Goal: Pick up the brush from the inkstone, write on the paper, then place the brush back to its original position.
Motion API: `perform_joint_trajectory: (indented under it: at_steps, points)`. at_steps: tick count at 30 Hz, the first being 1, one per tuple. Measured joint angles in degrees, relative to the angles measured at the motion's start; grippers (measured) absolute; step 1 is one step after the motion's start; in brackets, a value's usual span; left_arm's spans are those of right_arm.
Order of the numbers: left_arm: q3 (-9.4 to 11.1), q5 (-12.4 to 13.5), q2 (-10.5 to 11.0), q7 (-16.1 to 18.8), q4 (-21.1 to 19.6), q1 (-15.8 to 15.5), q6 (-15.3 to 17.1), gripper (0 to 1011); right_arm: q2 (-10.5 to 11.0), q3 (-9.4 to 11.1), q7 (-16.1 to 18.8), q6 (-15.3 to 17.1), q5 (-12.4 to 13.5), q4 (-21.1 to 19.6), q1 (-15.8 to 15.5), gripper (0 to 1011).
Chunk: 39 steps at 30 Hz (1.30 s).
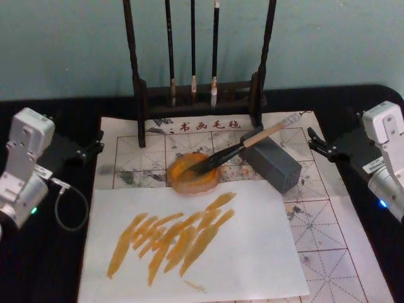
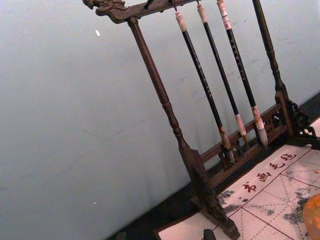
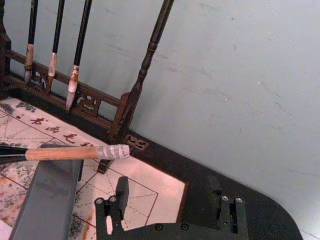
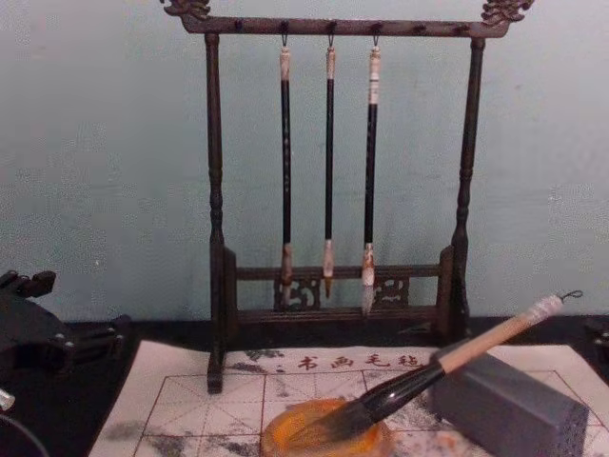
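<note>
My left gripper (image 1: 91, 146) sits parked off the left edge of the gridded paper (image 1: 328, 233); it is open. On the paper, the orange dish (image 1: 180, 180) holds the bristles of the brush (image 1: 230, 151). From there the brush slopes up and away to my right. Its pale handle is propped on the grey block (image 1: 278, 167), and its taped end points toward my right gripper (image 1: 312, 140). That gripper hovers just off the paper's right edge, jaws spread wide and empty. The handle end lies nearer my right arm, so I judge that arm should reach in leftward across the shaft.
</note>
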Motion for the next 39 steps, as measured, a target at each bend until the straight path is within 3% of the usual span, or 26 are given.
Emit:
perform_joint_trajectory:
  at_steps: [25, 31, 34, 39]
  points:
    - [0.0, 0.0, 0.0, 0.0, 0.0, 0.0, 0.0, 1001, 0.0, 0.0, 0.0, 0.0, 0.0, 0.0, 0.0, 1002]
    - [0.0, 0.0, 0.0, 0.0, 0.0, 0.0, 0.0, 1001, -0.7, 0.9, 0.9, 0.1, -0.4, 0.1, 0.0, 1002]
    - [0.0, 0.0, 0.0, 0.0, 0.0, 0.0, 0.0, 1001, -1.2, 2.0, 2.9, 0.2, 1.9, -0.3, -0.5, 1002]
    - [0.0, 0.0, 0.0, 0.0, 0.0, 0.0, 0.0, 1001, -2.2, 4.6, 7.5, 1.2, 8.6, -0.8, -1.7, 1002]
